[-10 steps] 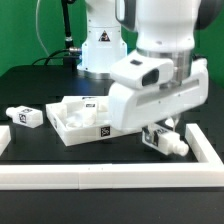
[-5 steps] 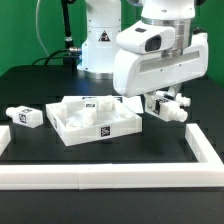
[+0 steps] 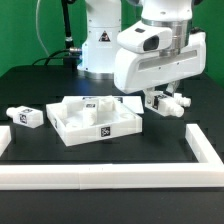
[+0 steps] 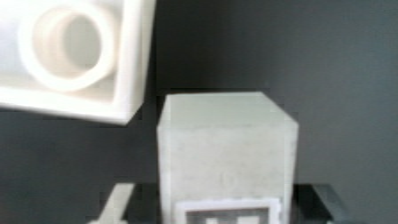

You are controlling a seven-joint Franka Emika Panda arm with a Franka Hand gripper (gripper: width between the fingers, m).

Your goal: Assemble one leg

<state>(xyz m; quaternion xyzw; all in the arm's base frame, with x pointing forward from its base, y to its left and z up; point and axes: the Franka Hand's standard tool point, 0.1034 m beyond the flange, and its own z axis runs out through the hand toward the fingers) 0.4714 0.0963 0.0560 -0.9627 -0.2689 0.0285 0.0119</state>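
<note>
1. Black tabletop surface (image 3: 40, 150) with a green backdrop behind it, a white rail (image 3: 100, 177) running along the front and the exterior view's right edge, and the arm's base (image 3: 100, 45) sitting at the back.
2. The gripper (image 3: 163, 101) is clamping the leg (image 3: 176, 103) between its two fingers (image 4: 118, 205). In the wrist view the white block is filling the gap between them, with its square tag (image 4: 231, 212) down at the finger end, so the jaws are closed on it, not empty.
3. The leg is hanging just off the corner of the white tabletop (image 3: 75, 135), on the exterior view's right of it. It seems to be clear of the black surface, though the exterior view doesn't really settle that.
4. Why it's being held like that: gripping near the tag end is leaving the round knobbed end of the post sticking out free, and that's presumably the end that has to go into a socket.
5. The wrist view is showing one round socket (image 4: 75, 40) in the tabletop's corner, close to the leg but off to one side. So the leg isn't lined up over it yet; it looks like the carry-and-align stage.
6. A spare leg (image 3: 28, 116) is lying well apart on the exterior view's left, out of the way.
</note>
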